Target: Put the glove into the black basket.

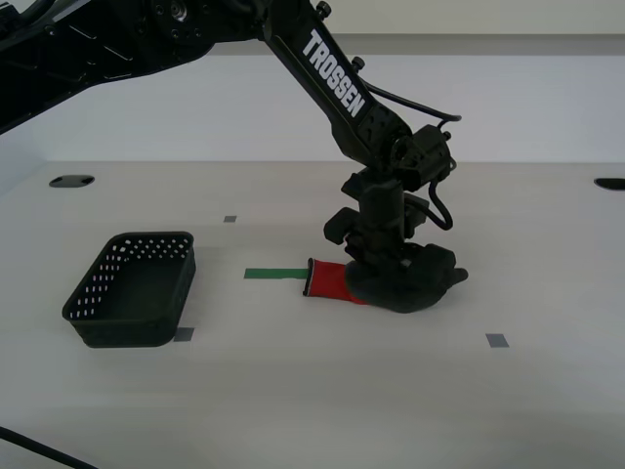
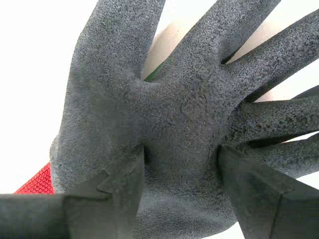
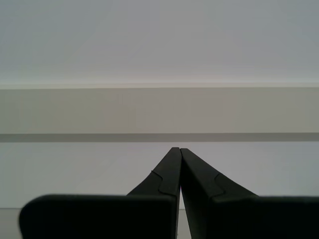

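Note:
The glove (image 1: 415,283) lies flat on the white table, its grey fingers toward the exterior view's right and its red cuff (image 1: 328,281) toward the left. My second gripper (image 1: 386,266) is down on the glove's palm. In the second wrist view the glove (image 2: 189,99) fills the frame, and my second gripper (image 2: 182,154) is open with one finger on each side of the palm. The black basket (image 1: 127,330) stands empty at the exterior view's left, well apart from the glove. My first gripper (image 3: 179,150) is shut and empty, pointing at a wall.
A green tape strip (image 1: 273,275) lies between the basket and the glove's cuff. Small grey tape marks (image 1: 497,341) sit on the table. Two dark holes (image 1: 71,181) are near the table's far corners. A wall stands behind the table.

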Robot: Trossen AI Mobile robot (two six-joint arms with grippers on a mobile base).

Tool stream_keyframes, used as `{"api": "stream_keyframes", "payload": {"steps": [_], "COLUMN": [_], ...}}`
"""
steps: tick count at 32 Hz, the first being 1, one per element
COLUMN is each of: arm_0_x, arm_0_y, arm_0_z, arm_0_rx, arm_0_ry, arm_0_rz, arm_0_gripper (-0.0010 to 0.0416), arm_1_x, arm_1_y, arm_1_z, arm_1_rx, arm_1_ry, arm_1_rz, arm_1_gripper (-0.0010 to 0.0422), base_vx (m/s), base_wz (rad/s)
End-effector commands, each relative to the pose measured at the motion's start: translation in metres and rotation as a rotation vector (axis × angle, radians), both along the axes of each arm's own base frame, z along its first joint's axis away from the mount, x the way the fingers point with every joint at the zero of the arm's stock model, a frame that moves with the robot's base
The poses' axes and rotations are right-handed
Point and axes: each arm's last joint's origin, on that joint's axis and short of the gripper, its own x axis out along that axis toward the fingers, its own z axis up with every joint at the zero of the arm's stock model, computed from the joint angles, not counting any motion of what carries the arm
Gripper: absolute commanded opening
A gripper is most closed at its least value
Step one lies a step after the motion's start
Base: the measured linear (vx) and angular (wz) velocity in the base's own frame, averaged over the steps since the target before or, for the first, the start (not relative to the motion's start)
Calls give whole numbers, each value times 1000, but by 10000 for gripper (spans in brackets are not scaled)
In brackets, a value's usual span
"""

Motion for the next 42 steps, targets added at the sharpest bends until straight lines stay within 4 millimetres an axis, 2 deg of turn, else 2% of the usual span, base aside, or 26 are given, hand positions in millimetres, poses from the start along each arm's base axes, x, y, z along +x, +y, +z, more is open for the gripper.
{"api": "stream_keyframes", "payload": {"steps": [1, 2, 3, 8, 17, 25, 27, 29, 32, 34, 35, 36, 37, 39, 40, 42], "arm_0_x": [0, 0, 0, 0, 0, 0, 0, 0, 0, 0, 0, 0, 0, 0, 0, 0], "arm_0_y": [0, 0, 0, 0, 0, 0, 0, 0, 0, 0, 0, 0, 0, 0, 0, 0], "arm_0_z": [1, 1, 1, 1, 0, 0, 0, 0, -2, -2, -2, -2, -3, -3, -4, -5], "arm_0_rx": [0, 0, 0, 0, 0, 0, 0, 0, 0, 0, 0, 0, 0, 0, 0, 0], "arm_0_ry": [-4, -4, -4, -4, -3, 4, 6, 6, 18, 18, 26, 26, 33, 35, 48, 49], "arm_0_rz": [-1, -1, 0, 0, 0, 0, 0, -1, 0, 0, 0, -1, -1, 0, -1, 0], "arm_0_gripper": [1, 1, 1, 1, 1, 1, 1, 1, 1, 1, 1, 2, 1, 1, 1, 1], "arm_1_x": [-1, -1, -1, 5, 15, 24, 28, 29, 39, 45, 54, 56, 66, 71, 79, 87], "arm_1_y": [0, 0, 0, -3, -13, -15, -10, -7, 12, 23, 38, 42, 61, 73, 91, 105], "arm_1_z": [-1, -1, -1, 9, 51, 95, 119, 129, 170, 188, 206, 210, 224, 230, 236, 238], "arm_1_rx": [-5, -5, -5, 2, 48, 51, 36, 31, 23, 17, 6, 4, 7, 18, 35, 46], "arm_1_ry": [11, 11, 10, -1, 11, 12, -13, -23, -35, -46, -62, -64, -63, -53, -36, -22], "arm_1_rz": [-2, -3, -4, -38, -118, -175, -191, -194, -171, -148, -118, -108, -71, -50, -21, 11], "arm_1_gripper": [76, 52, 4, -2, -2, -2, -2, -2, -2, -2, -2, -2, -2, -2, -2, -2], "base_vx": [0, 0, 0, 0, 0, 0, 0, 0, 0, 0, 0, 0, 0, 0, 0, 0], "base_wz": [0, 0, 0, 0, 0, 0, 0, 0, 0, 0, 0, 0, 0, 0, 0, 0]}}
